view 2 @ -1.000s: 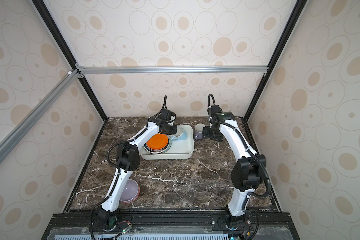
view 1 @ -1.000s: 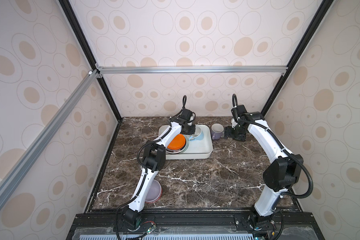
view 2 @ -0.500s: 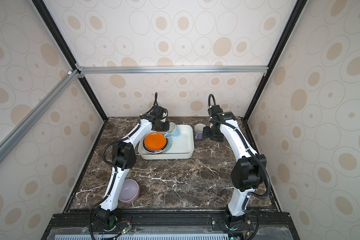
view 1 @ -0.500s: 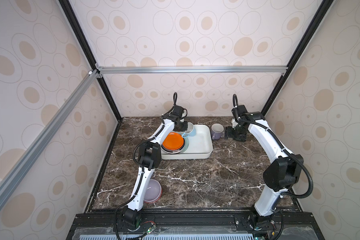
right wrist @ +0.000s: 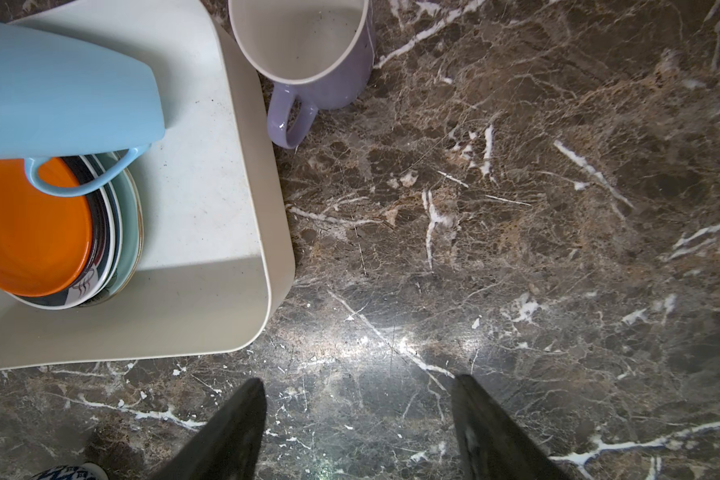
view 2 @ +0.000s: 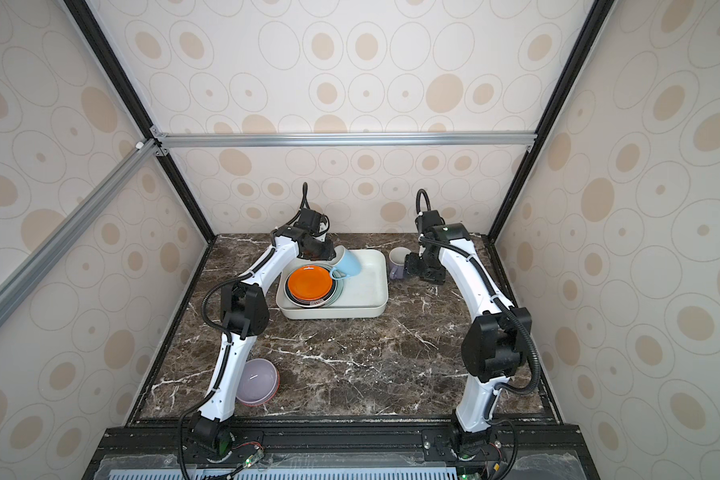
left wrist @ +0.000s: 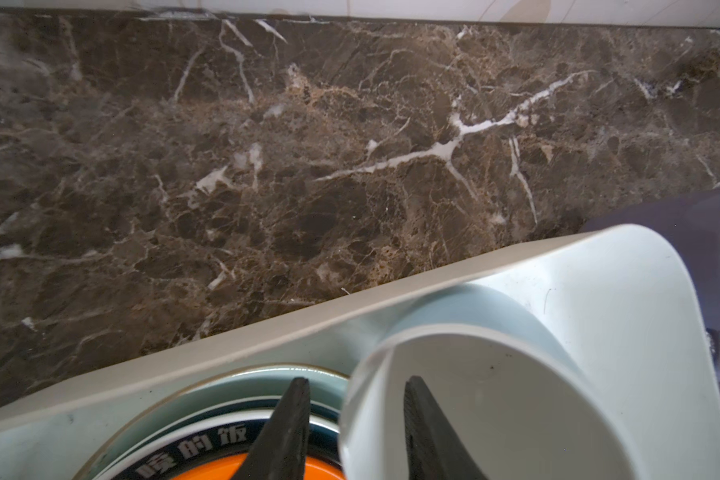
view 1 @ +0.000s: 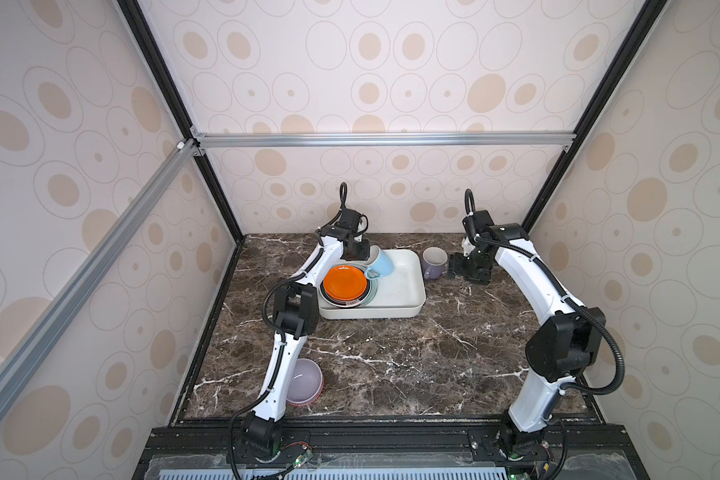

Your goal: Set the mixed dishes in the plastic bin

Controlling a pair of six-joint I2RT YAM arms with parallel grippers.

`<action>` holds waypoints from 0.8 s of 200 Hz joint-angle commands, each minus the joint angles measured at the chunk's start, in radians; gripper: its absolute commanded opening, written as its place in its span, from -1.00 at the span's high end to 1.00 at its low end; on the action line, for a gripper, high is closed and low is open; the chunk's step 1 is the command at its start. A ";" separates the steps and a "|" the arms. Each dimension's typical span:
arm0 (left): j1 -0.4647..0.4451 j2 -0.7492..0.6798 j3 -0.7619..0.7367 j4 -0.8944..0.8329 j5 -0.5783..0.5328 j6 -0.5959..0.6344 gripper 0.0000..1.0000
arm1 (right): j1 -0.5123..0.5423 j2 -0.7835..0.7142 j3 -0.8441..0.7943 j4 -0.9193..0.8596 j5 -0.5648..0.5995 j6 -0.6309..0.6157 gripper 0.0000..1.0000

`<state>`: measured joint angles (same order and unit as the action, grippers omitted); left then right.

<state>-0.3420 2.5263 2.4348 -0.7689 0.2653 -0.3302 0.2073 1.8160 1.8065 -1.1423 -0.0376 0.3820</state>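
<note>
the left gripper [left wrist: 355, 384] is over the far left corner of the plastic bin [view 1: 412, 308]. its jaws are parted around the rim of the blue mug [view 1: 381, 262], one finger inside, one outside, with a gap on each side. the mug leans tilted in the bin, handle over the orange plate [view 1: 345, 282] that tops the stack. the right gripper [right wrist: 358, 378] is open over bare bench [view 1: 391, 353], near the upright lavender mug [view 1: 435, 264] just right of the bin. the lavender bowl [view 1: 304, 380] sits near left, well apart.
</note>
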 commanded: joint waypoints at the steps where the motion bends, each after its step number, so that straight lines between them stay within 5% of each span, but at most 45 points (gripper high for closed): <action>1: 0.003 -0.025 0.035 0.022 0.052 -0.013 0.27 | -0.006 0.006 0.021 -0.038 0.010 0.011 -0.47; 76: -0.024 -0.012 0.035 0.065 0.111 -0.046 0.48 | -0.007 -0.044 -0.055 -0.049 0.036 -0.011 -0.48; 160: -0.042 -0.096 -0.056 0.001 0.067 -0.064 0.33 | -0.011 -0.107 -0.143 0.000 0.026 -0.032 -0.49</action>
<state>-0.3786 2.5168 2.4195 -0.7223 0.3538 -0.3862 0.2066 1.7432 1.6894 -1.1511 -0.0219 0.3653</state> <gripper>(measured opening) 0.338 0.744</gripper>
